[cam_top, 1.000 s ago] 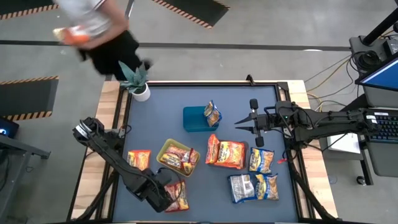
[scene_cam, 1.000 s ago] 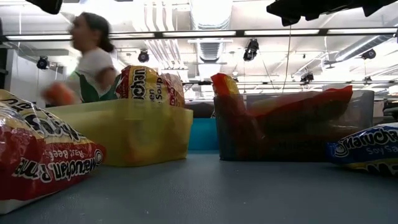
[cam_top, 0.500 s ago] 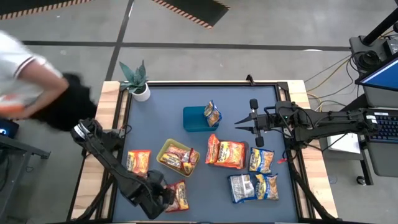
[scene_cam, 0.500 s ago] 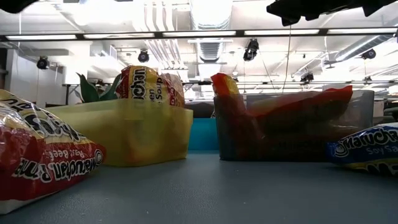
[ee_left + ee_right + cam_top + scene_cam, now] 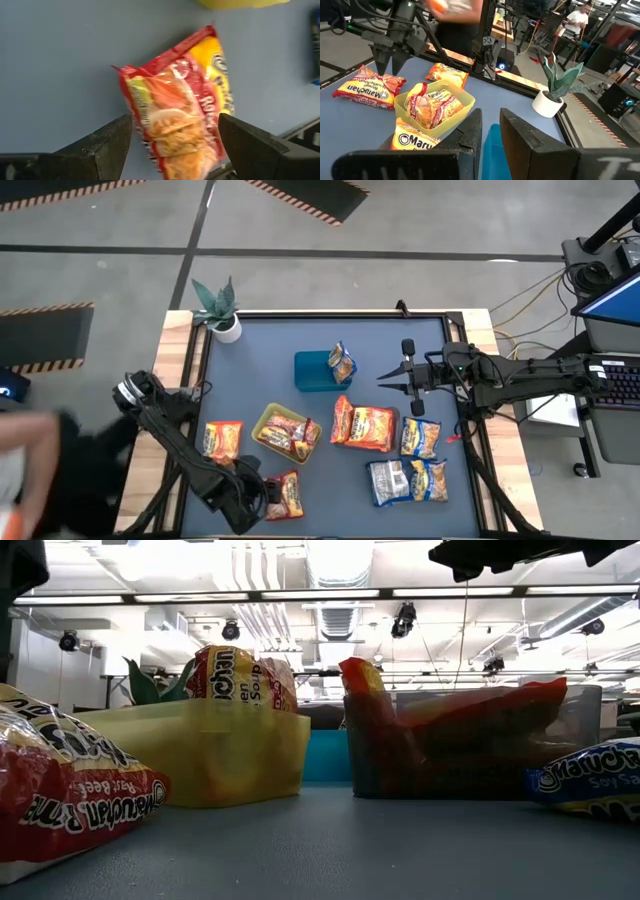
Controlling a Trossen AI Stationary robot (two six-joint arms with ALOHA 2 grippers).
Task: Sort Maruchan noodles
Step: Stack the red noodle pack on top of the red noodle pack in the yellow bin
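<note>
A red Maruchan packet [image 5: 177,115] lies flat on the blue-grey table near its front left corner [image 5: 287,495]. My left gripper [image 5: 175,120] hangs over it, pointing steeply down, open, one finger on each side of the packet and touching nothing [image 5: 268,496]. My right gripper [image 5: 385,382] hovers level above the table's far right part, its fingers [image 5: 470,135] close together with nothing between them. A yellow-green tray [image 5: 262,420] holds red packets. A blue tray [image 5: 310,372] has a blue-and-yellow packet [image 5: 343,363] leaning on its right wall.
A dark tray [image 5: 350,442] with orange packets sits mid-table. An orange packet [image 5: 222,438] lies left of the yellow-green tray. Blue-and-yellow packets [image 5: 420,438] and a pale one [image 5: 388,480] lie front right. A potted plant [image 5: 222,315] stands far left; a person [image 5: 25,470] is beside the table's left.
My left gripper has sunk toward the red packet and rolled about its own axis, staying open; the packet has not moved. The person has walked from the table's far left corner along its left side toward the near end.
</note>
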